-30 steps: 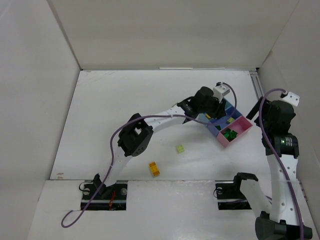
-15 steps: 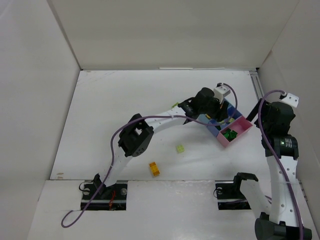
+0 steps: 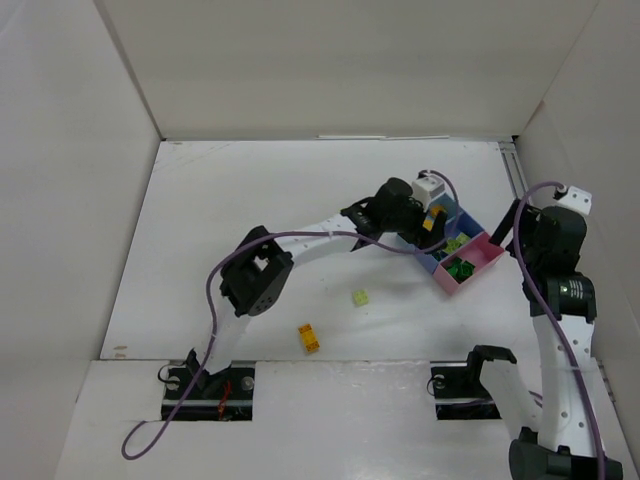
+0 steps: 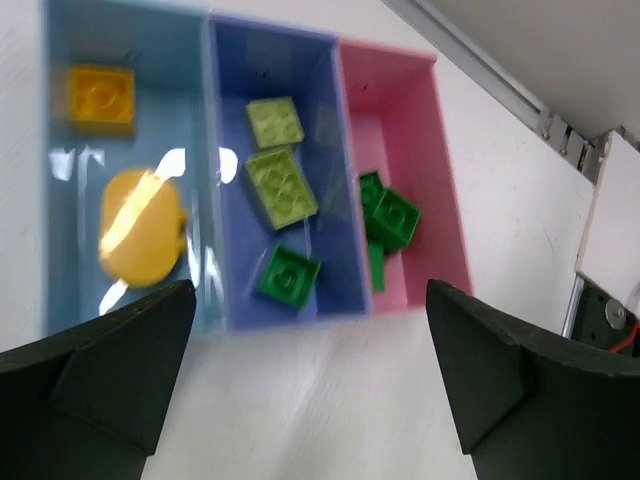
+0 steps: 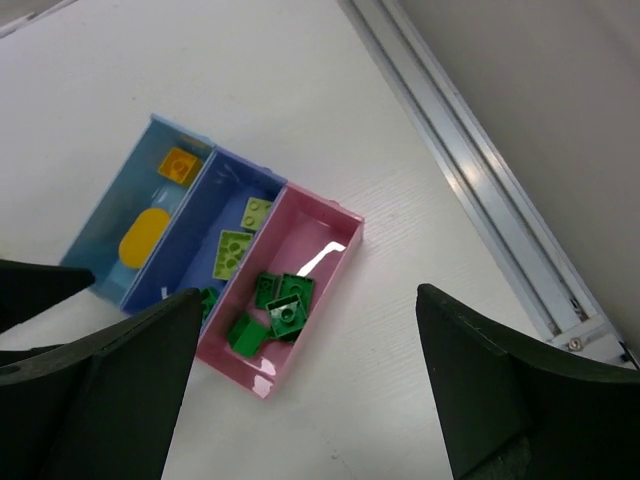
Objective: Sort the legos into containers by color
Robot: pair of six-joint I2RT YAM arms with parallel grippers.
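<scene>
The containers sit at the right of the table, a joined row of light blue, darker blue and pink bins. In the left wrist view the light blue bin holds an orange-yellow lego and a blurred yellow piece. The darker blue bin holds two lime legos and a dark green one. Dark green legos lie in the pink bin. My left gripper hangs open just above the bins' near edge, nothing between its fingers. My right gripper is open above the pink bin's right side.
Two loose legos lie on the white table left of the bins: a lime one and an orange-yellow one nearer the front edge. A metal rail runs along the right wall, close to the pink bin.
My left gripper has gone from shut to open above the bins and pulled back slightly to the left. A yellow piece now lies in the light blue bin. The right arm barely moved.
</scene>
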